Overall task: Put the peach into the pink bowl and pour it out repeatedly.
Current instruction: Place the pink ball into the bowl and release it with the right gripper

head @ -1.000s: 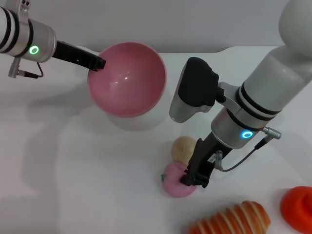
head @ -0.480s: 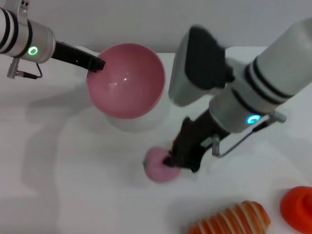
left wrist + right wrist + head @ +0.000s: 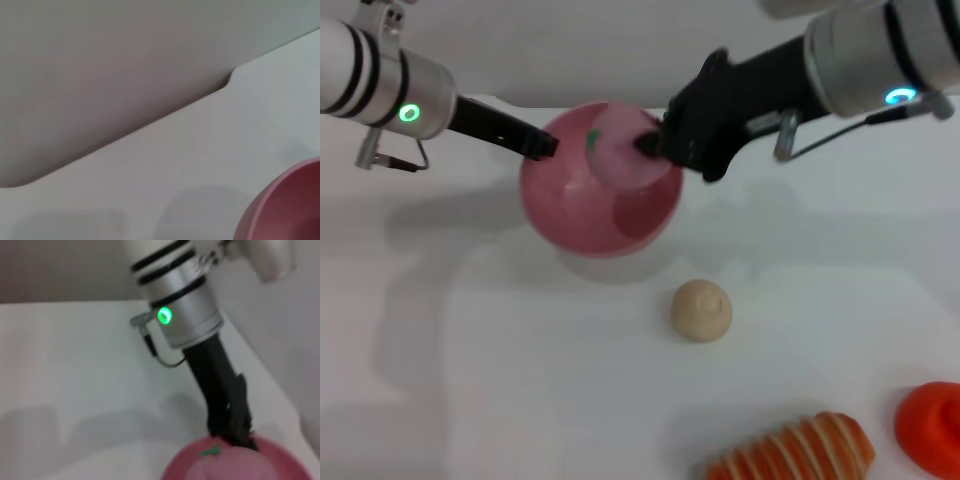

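The right end effector [image 3: 645,148] is clamped on the peach [image 3: 620,152], holding it over the pink bowl [image 3: 600,215]. The left end effector [image 3: 542,146] grips the bowl's rim, raised off the bench [image 3: 520,380].

Counted: one peach [image 3: 620,155], one pink bowl [image 3: 582,215], one beige ball [image 3: 701,310], one striped bread loaf [image 3: 795,452], one red object [image 3: 932,425], two grippers.

Peach [image 3: 620,155] blurred in head view; its right side hidden by right gripper [image 3: 655,148]. Pink bowl [image 3: 287,207] cut off by picture edge in left wrist view, only part of wall seen. Peach [image 3: 232,465] and bowl cut off in right wrist view. Orange object [image 3: 932,425] and bread-like toy [image 3: 795,448] cut by head-view edges.
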You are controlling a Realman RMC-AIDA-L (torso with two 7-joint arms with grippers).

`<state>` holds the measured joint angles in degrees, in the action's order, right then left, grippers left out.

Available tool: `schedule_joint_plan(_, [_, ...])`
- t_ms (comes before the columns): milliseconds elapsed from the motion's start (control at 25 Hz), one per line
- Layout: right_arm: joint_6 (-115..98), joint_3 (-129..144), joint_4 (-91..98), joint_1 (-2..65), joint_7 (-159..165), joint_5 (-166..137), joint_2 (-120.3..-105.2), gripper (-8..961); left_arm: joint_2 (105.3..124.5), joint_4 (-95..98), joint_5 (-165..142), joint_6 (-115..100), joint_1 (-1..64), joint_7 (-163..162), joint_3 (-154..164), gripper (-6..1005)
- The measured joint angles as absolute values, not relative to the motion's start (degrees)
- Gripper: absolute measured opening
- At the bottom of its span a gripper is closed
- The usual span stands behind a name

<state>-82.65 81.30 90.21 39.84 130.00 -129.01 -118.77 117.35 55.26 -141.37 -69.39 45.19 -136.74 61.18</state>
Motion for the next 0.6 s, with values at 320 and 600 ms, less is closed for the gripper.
schedule_joint_plan(320, [-79.87,80.15,82.77,40.00,124.42,-124.21,-116.28,28,117.83,57.11,-140.75,-70.38,45.71,-143.64,63.84,43])
schedule_joint_plan(600, [-79.95,78.72,81.72,38.78,122.77,-123.92,-116.28,142,117.86,57.31,-139.58,-70.16,45.71,-144.65,64.69,43])
